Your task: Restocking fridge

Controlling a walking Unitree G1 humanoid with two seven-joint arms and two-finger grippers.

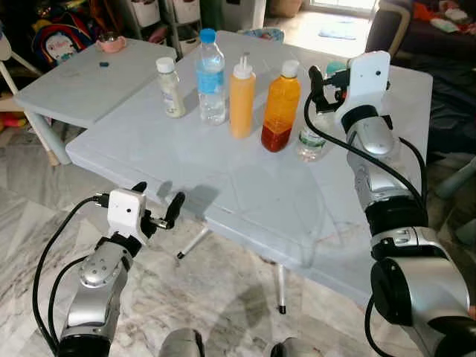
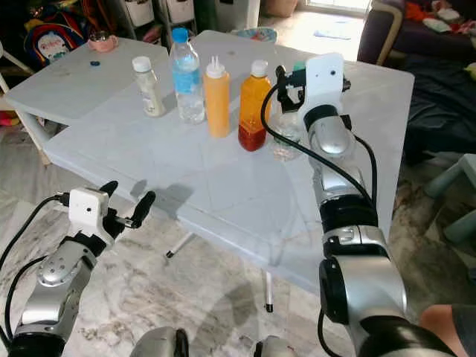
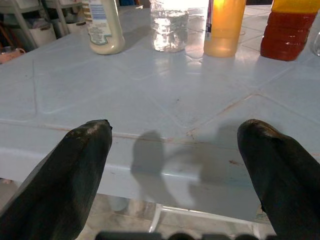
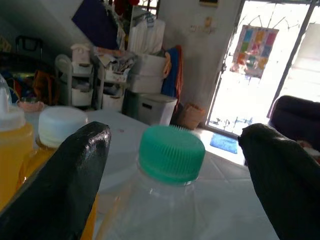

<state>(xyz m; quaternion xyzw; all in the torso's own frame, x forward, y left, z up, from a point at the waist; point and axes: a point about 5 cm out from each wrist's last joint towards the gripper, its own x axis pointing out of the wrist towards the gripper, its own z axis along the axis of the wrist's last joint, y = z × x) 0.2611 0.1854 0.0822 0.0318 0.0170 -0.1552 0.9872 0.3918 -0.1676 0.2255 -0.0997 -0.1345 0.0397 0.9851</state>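
Right hand (image 4: 172, 165) is wide open around the green-capped clear bottle (image 1: 312, 141), sitting on the counter (image 1: 245, 193) beside the orange bottle (image 1: 280, 108), fingers either side of the cap. Left hand (image 1: 158, 208) hangs open at the counter's near edge.

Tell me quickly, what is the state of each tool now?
Left tool: open, holding nothing, at the table's near edge.
Right tool: open around the green-capped bottle, not closed on it.
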